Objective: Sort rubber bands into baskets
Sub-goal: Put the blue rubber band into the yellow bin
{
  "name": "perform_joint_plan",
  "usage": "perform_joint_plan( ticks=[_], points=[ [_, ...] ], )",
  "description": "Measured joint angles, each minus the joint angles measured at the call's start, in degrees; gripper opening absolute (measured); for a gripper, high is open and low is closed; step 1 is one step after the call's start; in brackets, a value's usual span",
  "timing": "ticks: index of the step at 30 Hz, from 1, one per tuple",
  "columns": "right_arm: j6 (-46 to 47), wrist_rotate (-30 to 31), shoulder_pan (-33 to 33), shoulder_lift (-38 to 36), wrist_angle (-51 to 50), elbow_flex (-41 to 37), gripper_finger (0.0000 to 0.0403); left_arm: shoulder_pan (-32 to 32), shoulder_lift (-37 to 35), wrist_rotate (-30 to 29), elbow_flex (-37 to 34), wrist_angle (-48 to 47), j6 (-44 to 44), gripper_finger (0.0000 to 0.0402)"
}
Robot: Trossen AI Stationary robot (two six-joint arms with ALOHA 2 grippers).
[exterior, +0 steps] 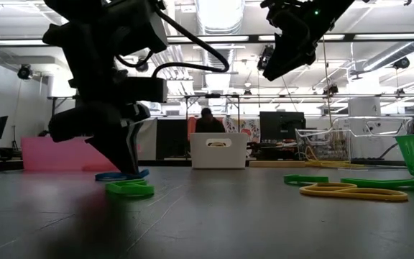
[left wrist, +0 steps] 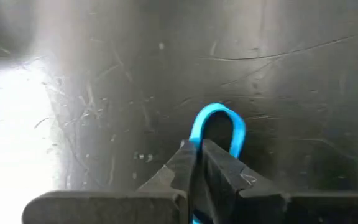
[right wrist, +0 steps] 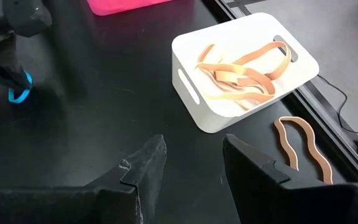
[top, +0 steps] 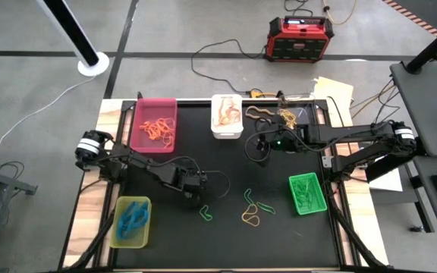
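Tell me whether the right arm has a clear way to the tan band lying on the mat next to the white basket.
Probably yes. The right gripper hangs open above the mat by the white basket, and the tan band lies flat and uncovered beside it. The left gripper, shut on a blue band, is well away.

The left gripper (left wrist: 197,152) reached low over the table's front-middle with its fingers pinched together, while the right gripper (right wrist: 191,155) hovered open, raised farther back.

A blue rubber band (left wrist: 219,127) is pinched on the mat, while 4 baskets (top: 154,123) hold sorted bands.
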Motion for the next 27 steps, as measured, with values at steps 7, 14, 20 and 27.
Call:
perform_joint_plan(
  ticks=[7, 14, 20, 27],
  points=[
    [0.0, 0.0, 0.0, 0.0, -0.3, 0.0, 0.0157, -1.3, -5.2, -1.2, -0.5, -2.3, 1.1, 0.0001],
    [0.1, 0.0, 0.0, 0.0, -1.4, 0.0, 0.0157, -3.8, -15.1, -0.7, -0.3, -3.4, 0.6, 0.0000],
    [0.1, 0.0, 0.0, 0.0, -1.4, 0.0, 0.0157, -7.2, -22.9, 3.9, 0.8, -8.8, -3.5, 0.0000],
    [0.2, 0.0, 0.0, 0.0, -1.2, 0.0, 0.0157, -11.6, -28.0, -1.5, 2.0, -15.0, -14.5, 0.0002]
  ],
)
